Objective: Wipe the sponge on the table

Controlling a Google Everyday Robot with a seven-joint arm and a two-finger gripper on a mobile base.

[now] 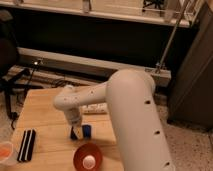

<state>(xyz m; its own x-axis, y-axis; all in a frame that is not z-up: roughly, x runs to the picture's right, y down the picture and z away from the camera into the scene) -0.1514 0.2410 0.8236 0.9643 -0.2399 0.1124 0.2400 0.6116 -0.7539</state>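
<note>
Your wooden tabletop (45, 107) stands before a dark wall. Your claw (76, 133) is down near its middle, pinched narrow on the blue sponge (87, 131), which rests on the wood. Near it sits an orange bowl (88, 156). A striped black block (26, 145) lies well apart, by the tabletop's edge.

small bright blue sponge (87, 131), soft block, pinched in the closed gripper (76, 132), poking out just beside the fingers, bottom edge touching the table (45, 107). table is light plank wood, directly under the gripper.
</note>
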